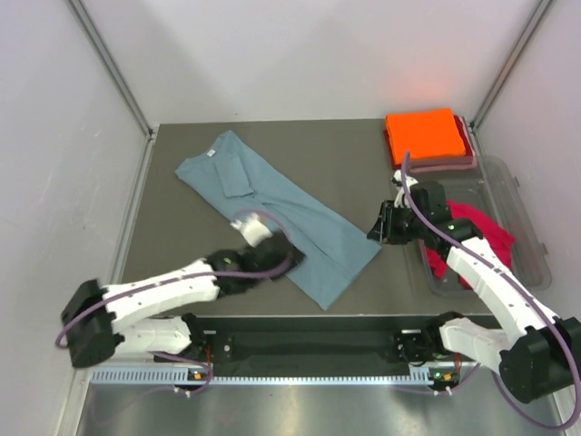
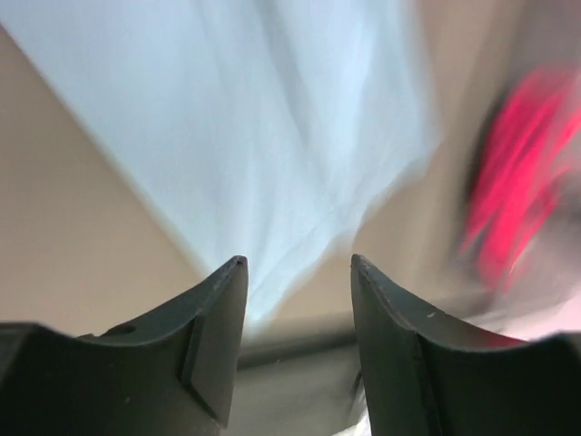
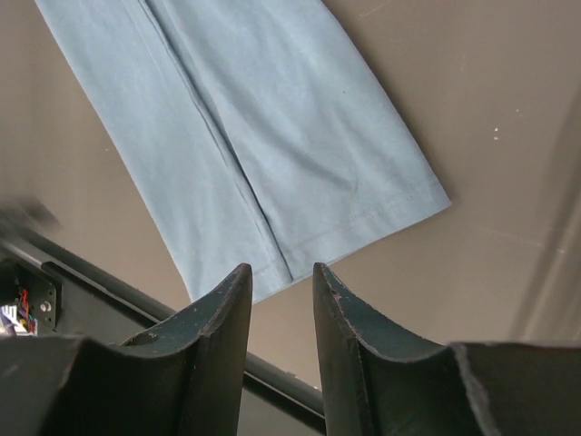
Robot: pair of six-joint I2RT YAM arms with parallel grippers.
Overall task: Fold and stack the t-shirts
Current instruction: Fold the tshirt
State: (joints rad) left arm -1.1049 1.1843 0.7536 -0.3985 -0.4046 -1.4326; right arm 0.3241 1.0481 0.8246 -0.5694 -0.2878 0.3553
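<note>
The grey-blue t-shirt (image 1: 281,213) lies on the table folded into a long strip, running from far left to near centre. It also shows in the left wrist view (image 2: 263,136) and the right wrist view (image 3: 254,136). My left gripper (image 1: 289,262) is open and empty, well above the strip. My right gripper (image 1: 379,227) is open and empty, above the table just right of the strip's hem. The orange t-shirt (image 1: 423,134) lies folded at the far right. The red t-shirt (image 1: 481,238) lies crumpled in the clear tub (image 1: 522,195).
The orange t-shirt rests on a folded pinkish cloth (image 1: 445,164) behind the tub. White walls enclose the table on three sides. A black rail (image 1: 309,343) with both arm bases runs along the near edge.
</note>
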